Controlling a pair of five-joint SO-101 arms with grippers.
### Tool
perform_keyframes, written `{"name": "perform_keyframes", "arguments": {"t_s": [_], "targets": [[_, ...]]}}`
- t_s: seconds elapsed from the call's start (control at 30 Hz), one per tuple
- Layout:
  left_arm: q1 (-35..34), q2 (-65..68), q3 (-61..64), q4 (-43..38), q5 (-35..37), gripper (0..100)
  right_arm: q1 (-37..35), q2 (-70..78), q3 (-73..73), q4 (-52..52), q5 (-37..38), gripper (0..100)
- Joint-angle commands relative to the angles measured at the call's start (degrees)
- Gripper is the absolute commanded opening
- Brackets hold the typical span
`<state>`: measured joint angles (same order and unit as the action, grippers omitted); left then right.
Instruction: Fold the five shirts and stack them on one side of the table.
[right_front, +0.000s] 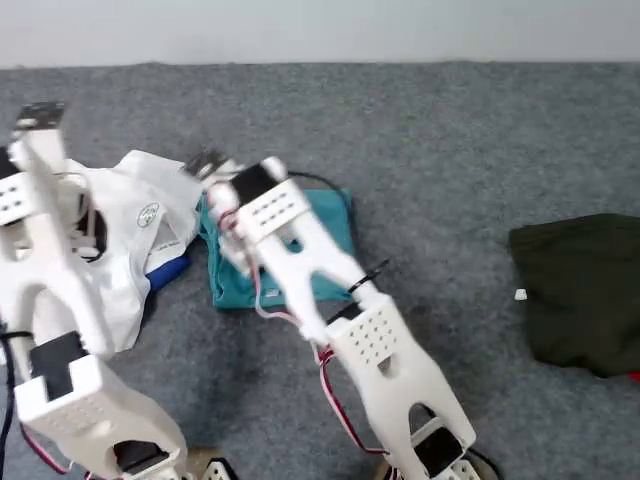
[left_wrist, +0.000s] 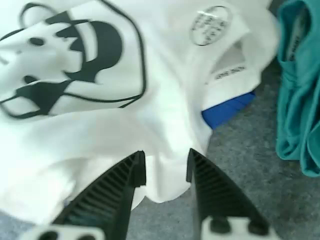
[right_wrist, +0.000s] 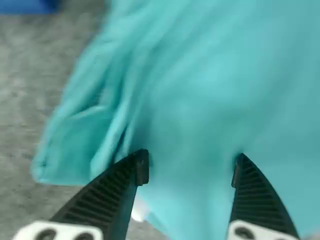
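Risks first. Two layers could be pinched at once by the left pincer (left_wrist: 166, 161): the white shirt (left_wrist: 165, 100) is bunched, and a blue garment (left_wrist: 227, 107) is tucked under its edge, so both could be dragged together. The teal shirt (right_wrist: 200, 75) is rumpled, with loose folds along one side. If only the top layer is caught by the right pincer (right_wrist: 191, 162), the fold could be skewed or pulled open. The white and teal shirts lie just beside each other, so one may be snagged while the other is moved. An arm clash is also judged possible.

Positions. The left pincer is held open over the white shirt's edge, with cloth seen between the jaws; contact cannot be told. The right pincer is spread wide over the teal shirt, with cloth spanning the gap. On the grey carpet (right_front: 450, 140), the teal shirt lies near the middle and the white shirt at one side. A dark shirt (right_front: 585, 290) is well apart at the other side.
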<state>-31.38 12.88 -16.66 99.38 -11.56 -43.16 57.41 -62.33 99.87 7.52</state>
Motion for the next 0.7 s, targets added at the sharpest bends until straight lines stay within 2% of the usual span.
{"name": "perform_keyframes", "arguments": {"t_s": [0.0,0.33,0.57,0.67], "targets": [[-1.58,-0.88,-1.98,1.14,0.18,14,-4.35,-0.66,-0.26,1.45,-0.62,27.4],[-1.41,-0.79,-1.98,1.14,0.18,14,-12.00,-0.57,0.00,1.45,-0.70,27.4],[-1.49,-0.79,-1.98,1.14,0.18,14,-12.09,-1.19,-0.44,2.68,-0.53,27.4],[-1.49,-0.79,-1.98,1.14,0.09,14,-9.71,-3.74,-1.49,3.03,-0.44,27.4]]}}
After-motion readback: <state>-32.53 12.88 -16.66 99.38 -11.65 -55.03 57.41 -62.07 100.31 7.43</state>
